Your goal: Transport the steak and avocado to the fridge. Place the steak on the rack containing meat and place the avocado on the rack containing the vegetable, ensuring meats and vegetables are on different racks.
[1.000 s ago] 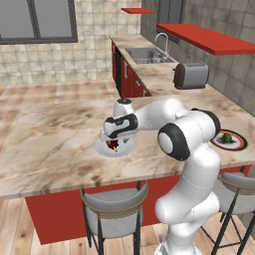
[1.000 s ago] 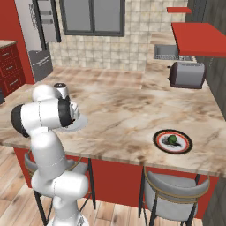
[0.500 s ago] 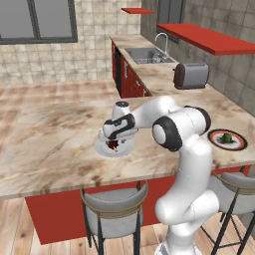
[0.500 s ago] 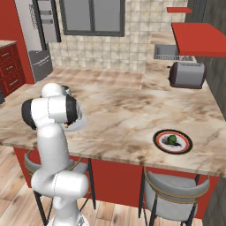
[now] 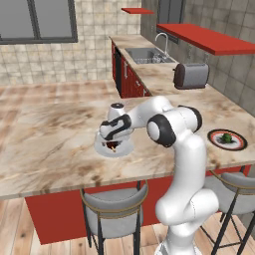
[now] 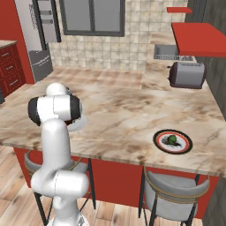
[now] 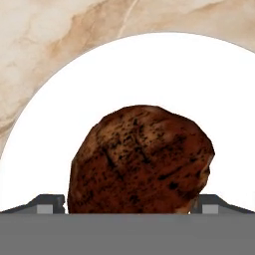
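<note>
Steak [image 7: 142, 159]: dark reddish-brown lump lying on a white plate [image 7: 149, 69]; in the left base view the steak [image 5: 113, 145] sits under the hand, on the plate [image 5: 125, 149].
White plate: on the desk [image 5: 50, 134], near its front edge, towards the middle of the long side with the stools.
Gripper [image 7: 130, 201]: lowered over the plate, jaws wide open, one dark tip on each side of the steak; the tips look apart from the meat, though contact low down cannot be told.
Avocado [image 6: 171, 140]: dark green fruit on a round dark plate with a red rim [image 6: 159, 143], near the desk's front edge towards the right end; also seen in the left base view, avocado [image 5: 227, 138] on its plate [image 5: 215, 142].
Steak and avocado: well apart along the same front edge.
Arm [image 5: 169, 124]: rises from below the desk's front edge and bends over it to the white plate.
Toaster [image 6: 187, 74]: grey, on the far right part of the desk.
Stools [image 5: 112, 214]: grey seats, tucked below the front edge.
Fridge [image 6: 44, 39]: grey, across the room at the upper left of the right base view, door open.
</note>
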Robot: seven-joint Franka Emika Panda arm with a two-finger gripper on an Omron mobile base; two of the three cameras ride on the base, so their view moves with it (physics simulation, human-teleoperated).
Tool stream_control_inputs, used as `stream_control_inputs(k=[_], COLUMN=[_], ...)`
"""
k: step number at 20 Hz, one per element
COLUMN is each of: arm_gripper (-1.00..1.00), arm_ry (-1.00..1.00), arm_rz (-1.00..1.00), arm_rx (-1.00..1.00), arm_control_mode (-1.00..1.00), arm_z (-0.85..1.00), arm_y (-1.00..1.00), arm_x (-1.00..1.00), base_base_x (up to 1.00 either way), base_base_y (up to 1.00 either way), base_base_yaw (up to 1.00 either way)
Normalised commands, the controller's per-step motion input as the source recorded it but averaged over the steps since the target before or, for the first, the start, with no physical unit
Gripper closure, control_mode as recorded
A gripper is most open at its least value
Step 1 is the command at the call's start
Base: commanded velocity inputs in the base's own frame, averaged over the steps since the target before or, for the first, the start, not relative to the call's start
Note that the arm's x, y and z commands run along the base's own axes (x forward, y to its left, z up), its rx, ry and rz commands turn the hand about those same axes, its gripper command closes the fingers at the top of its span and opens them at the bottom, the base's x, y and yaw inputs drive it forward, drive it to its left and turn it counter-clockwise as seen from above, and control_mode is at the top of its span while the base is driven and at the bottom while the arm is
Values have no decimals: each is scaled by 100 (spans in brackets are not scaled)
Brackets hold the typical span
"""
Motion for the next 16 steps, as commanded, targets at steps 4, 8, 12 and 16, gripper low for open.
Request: stream_control_inputs(k=[4,8,12,16], arm_gripper=[-100,100,100,100], arm_ry=[16,15,9,3], arm_rz=[0,0,0,0], arm_rx=[0,0,0,0], arm_control_mode=[-100,-100,-100,-100], arm_z=[-25,-37,-35,-19], arm_y=[0,6,9,2], arm_x=[0,3,3,0], base_base_x=[0,0,0,0], base_base_y=[0,0,0,0], base_base_yaw=[0,0,0,0])
